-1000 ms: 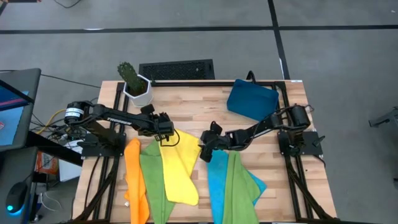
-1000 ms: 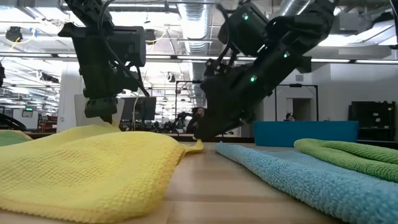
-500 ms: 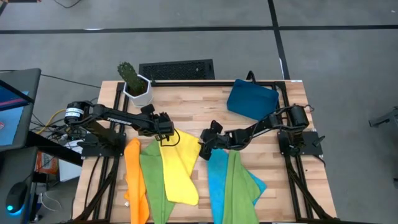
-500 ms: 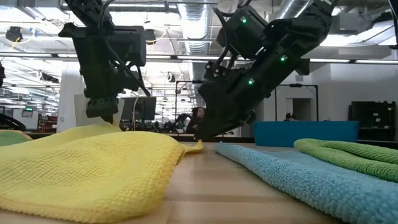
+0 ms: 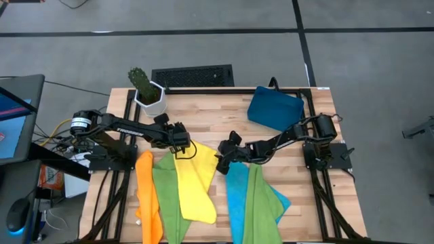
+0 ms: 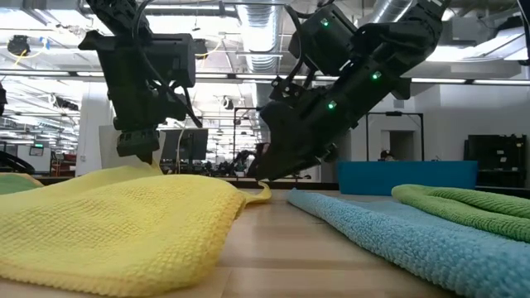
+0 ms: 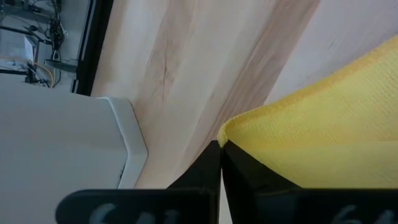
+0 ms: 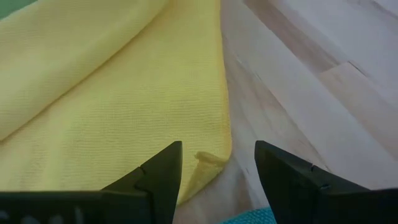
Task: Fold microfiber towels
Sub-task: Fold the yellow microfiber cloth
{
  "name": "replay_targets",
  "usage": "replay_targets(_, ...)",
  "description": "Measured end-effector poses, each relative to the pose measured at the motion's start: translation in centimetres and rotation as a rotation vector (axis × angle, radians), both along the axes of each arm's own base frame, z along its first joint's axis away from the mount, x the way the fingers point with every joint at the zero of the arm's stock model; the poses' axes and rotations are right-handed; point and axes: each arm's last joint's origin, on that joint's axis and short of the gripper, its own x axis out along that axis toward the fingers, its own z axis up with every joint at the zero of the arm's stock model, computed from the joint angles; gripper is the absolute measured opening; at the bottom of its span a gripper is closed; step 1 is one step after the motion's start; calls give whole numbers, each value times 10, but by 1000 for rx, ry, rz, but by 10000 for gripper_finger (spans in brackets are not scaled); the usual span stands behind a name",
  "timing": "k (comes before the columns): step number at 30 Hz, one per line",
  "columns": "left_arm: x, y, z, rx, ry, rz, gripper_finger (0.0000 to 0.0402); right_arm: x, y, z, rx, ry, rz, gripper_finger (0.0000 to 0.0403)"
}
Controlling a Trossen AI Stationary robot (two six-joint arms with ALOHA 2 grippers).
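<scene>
A yellow towel (image 5: 193, 181) lies spread on the wooden table, its left part over a lime green towel (image 5: 167, 196). An orange towel (image 5: 146, 196) lies left of those. My left gripper (image 5: 182, 144) is shut on the yellow towel's far left corner. My right gripper (image 8: 217, 171) is open just above the yellow towel's far right corner (image 8: 209, 159), one finger on either side of it and touching nothing. A blue towel (image 5: 236, 202) and a second green towel (image 5: 261, 203) lie to the right. My left gripper pinches the yellow towel's far left corner (image 7: 229, 133) between its two shut fingers, coming slanting down from the table's left. The corner is raised a little (image 6: 139, 167); the rest of the towel lies slack on the table and on the green towel.
A dark blue tray (image 5: 274, 108) sits at the table's far right. A white pot with a cactus (image 5: 148, 91) stands at the far left corner. Bare wood (image 5: 210, 115) lies between them, beyond both grippers.
</scene>
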Motion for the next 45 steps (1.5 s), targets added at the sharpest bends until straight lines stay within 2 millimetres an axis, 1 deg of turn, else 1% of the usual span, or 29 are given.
replay_targets(5, 0, 0, 0, 0, 0, 0, 1, 0, 0, -1, -1, 2, -1, 225)
replay_targets(7, 0, 0, 0, 0, -1, 0, 1, 2, 0, -9, -2, 5, -1, 225)
replay_targets(9, 0, 0, 0, 0, -1, 0, 1, 0, 0, -17, -7, 42, -1, 225)
replay_targets(11, 0, 0, 0, 0, -1, 0, 2, 6, 1, -22, -1, 25, -4, 225)
replay_targets(12, 0, 0, 0, 0, -1, 0, 2, 4, 1, -24, -2, 38, -6, 225)
replay_targets(15, 0, 0, 0, 0, -2, 0, 2, 4, 1, -23, -5, 42, -9, 223)
replay_targets(17, 0, 0, 0, -1, -2, 0, 2, 4, 0, -22, -16, 43, -20, 214)
replay_targets(19, 0, 0, 0, -1, -2, 0, 2, 3, 0, -20, -23, 41, -26, 196)
replay_targets(21, 0, 0, 0, -1, -3, 0, 2, 3, -1, -18, -22, 36, -28, 166)
replay_targets(28, 0, 0, 0, -1, -11, 11, 2, 3, 1, -17, -17, 31, -22, 25)
replay_targets(30, 1, 0, 0, 5, -20, 20, 2, 3, 1, -17, -17, 31, -20, 14)
replay_targets(32, 1, 0, 0, 12, -26, 26, 2, 3, 1, -17, -17, 30, -21, 18)
replay_targets(34, 1, 0, 0, 19, -31, 29, 2, 2, 1, -10, -16, 22, -21, 17)
replay_targets(36, 1, 0, 0, 20, -36, 32, 2, 2, 1, 3, -22, -16, -15, 9)
replay_targets(40, 2, 1, 1, 25, -49, 37, 2, -4, -3, 36, -82, -50, -13, 11)
replay_targets(43, 4, 1, 3, 43, -71, 52, 2, -13, -9, 64, -130, -71, -21, 7)
replay_targets(45, 7, 2, 7, 59, -93, 59, 2, -19, -15, 79, -167, -88, -37, 7)
